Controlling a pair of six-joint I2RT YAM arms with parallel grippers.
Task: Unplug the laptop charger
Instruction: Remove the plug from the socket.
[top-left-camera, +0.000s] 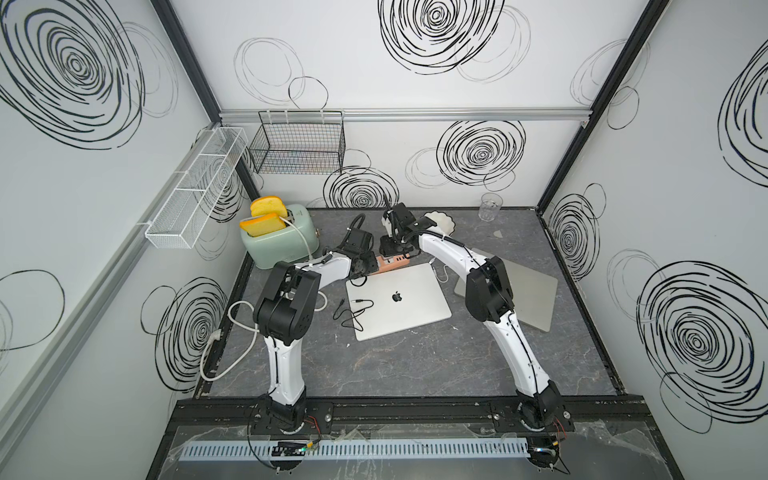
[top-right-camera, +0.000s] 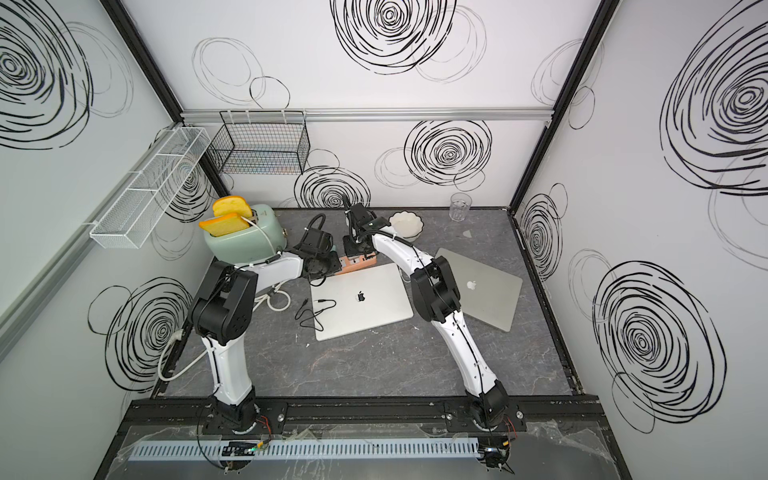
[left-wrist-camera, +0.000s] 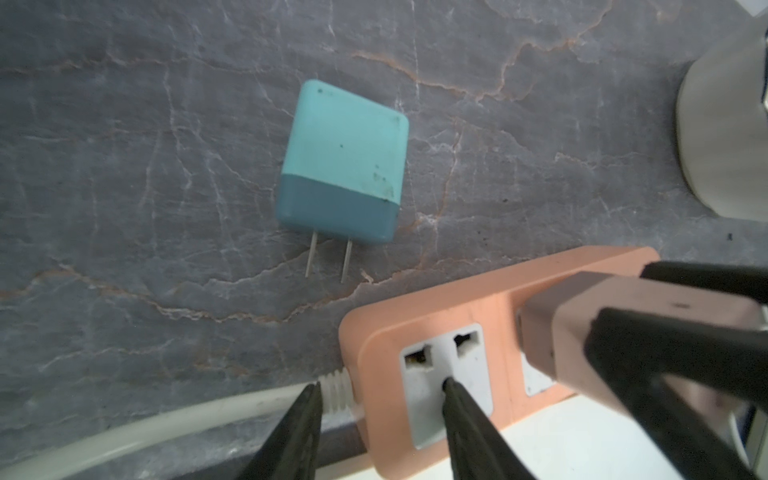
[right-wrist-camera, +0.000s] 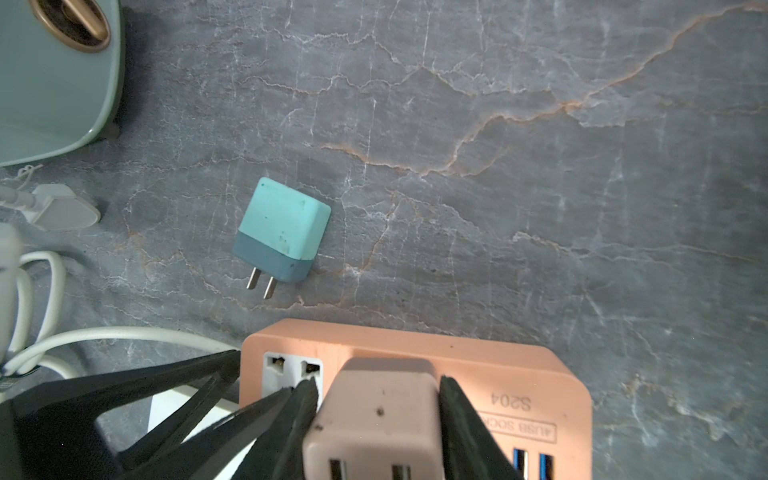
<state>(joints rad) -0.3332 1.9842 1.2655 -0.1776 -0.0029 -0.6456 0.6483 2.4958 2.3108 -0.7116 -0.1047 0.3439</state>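
Closed silver laptop (top-left-camera: 399, 301) on the grey worktop (top-left-camera: 415, 365); a second laptop (top-right-camera: 486, 291) lies to its right. At its far edge lies the pink power strip (left-wrist-camera: 436, 307), with the charger (right-wrist-camera: 374, 415) plugged into it. Right gripper (right-wrist-camera: 376, 384): closed onto the charger, one finger against each side. Left gripper (left-wrist-camera: 380, 384): half open, holding nothing, one finger on a vacant socket, one beside the white cable (left-wrist-camera: 166, 432). Beyond, a teal plug (right-wrist-camera: 282, 230) lies loose. Toaster (top-left-camera: 276, 239), bowl (top-right-camera: 407, 224) and glass (top-left-camera: 490, 206) stand rearmost.
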